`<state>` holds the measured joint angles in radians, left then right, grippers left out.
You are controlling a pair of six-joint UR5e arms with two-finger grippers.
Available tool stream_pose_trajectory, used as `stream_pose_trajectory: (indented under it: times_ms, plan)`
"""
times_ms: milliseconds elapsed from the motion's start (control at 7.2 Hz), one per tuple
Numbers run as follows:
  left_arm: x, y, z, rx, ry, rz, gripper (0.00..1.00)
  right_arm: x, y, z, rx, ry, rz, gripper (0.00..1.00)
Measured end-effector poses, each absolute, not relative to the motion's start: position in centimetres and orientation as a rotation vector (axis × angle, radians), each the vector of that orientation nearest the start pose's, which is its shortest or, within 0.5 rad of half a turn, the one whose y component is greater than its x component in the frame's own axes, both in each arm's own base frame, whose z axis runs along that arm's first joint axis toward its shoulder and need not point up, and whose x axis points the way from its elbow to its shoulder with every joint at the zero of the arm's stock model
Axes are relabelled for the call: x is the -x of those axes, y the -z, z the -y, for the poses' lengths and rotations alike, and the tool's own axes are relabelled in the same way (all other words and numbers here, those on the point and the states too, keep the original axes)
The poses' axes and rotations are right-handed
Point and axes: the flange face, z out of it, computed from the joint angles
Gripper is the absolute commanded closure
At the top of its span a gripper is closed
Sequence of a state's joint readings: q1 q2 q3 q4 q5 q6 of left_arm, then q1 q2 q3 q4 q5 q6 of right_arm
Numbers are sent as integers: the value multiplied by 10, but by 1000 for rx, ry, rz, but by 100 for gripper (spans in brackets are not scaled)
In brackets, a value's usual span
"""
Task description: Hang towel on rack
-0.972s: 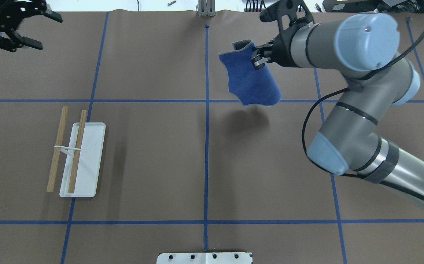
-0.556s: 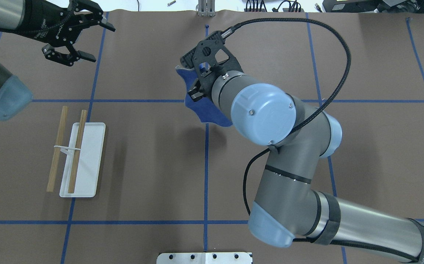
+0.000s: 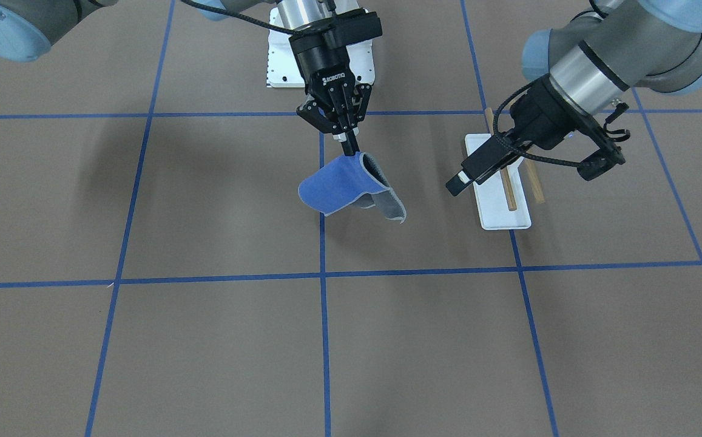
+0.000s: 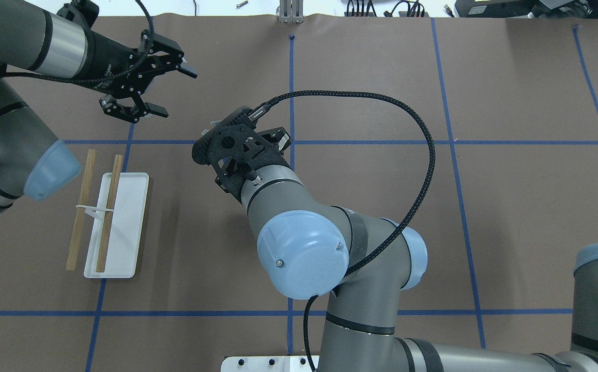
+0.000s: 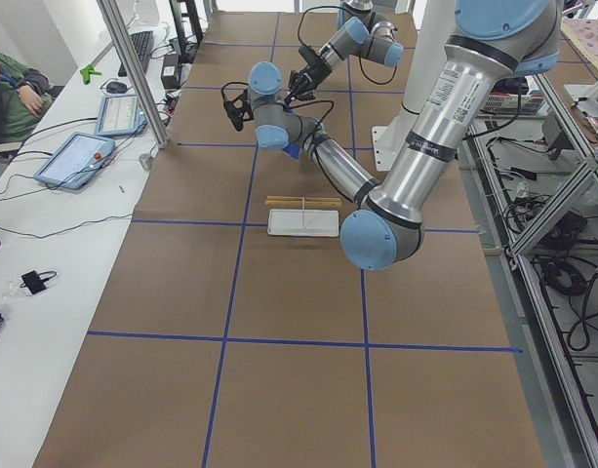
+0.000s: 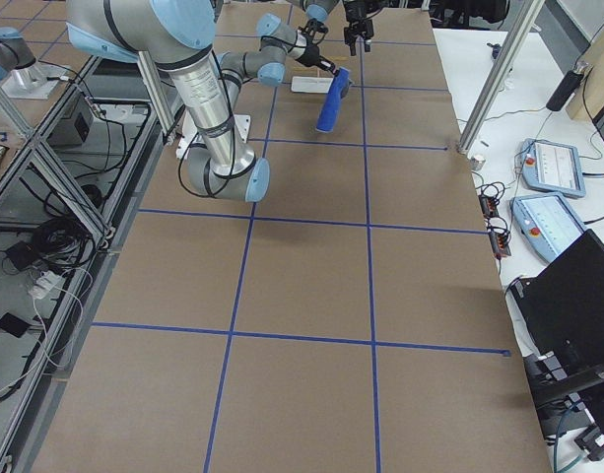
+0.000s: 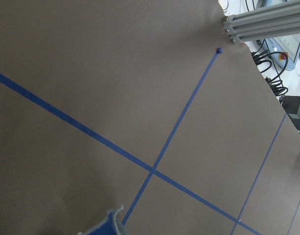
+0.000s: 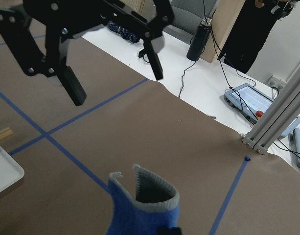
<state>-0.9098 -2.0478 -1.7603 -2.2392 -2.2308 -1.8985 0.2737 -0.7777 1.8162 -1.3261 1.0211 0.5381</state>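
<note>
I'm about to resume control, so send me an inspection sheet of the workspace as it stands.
Surface: brown mat with blue tape grid.
Job's things: small blue towel with grey edge hangs from right gripper; white-based rack with two wooden dowels bare.
Clutter: nothing seen.
Grippers: right gripper shut on towel; left gripper open, empty, apart from rack.
Cables: black braided cable loops from right wrist.
Surroundings: tablets on white side bench.

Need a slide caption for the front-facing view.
Right gripper holds the blue towel aloft by one edge; left gripper hangs open near the bare rack.
</note>
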Motion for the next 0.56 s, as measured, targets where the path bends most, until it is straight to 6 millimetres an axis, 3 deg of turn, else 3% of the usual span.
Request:
stream_pose_trajectory:
  times_ms: [278, 556]
  plan:
    - [-335, -215, 509, 192, 593, -1400, 7, 559, -42, 343, -1135, 278, 687, 100]
    - [-355, -212, 495, 219, 614, -1401, 11, 565, -41, 344, -1132, 270, 684, 100]
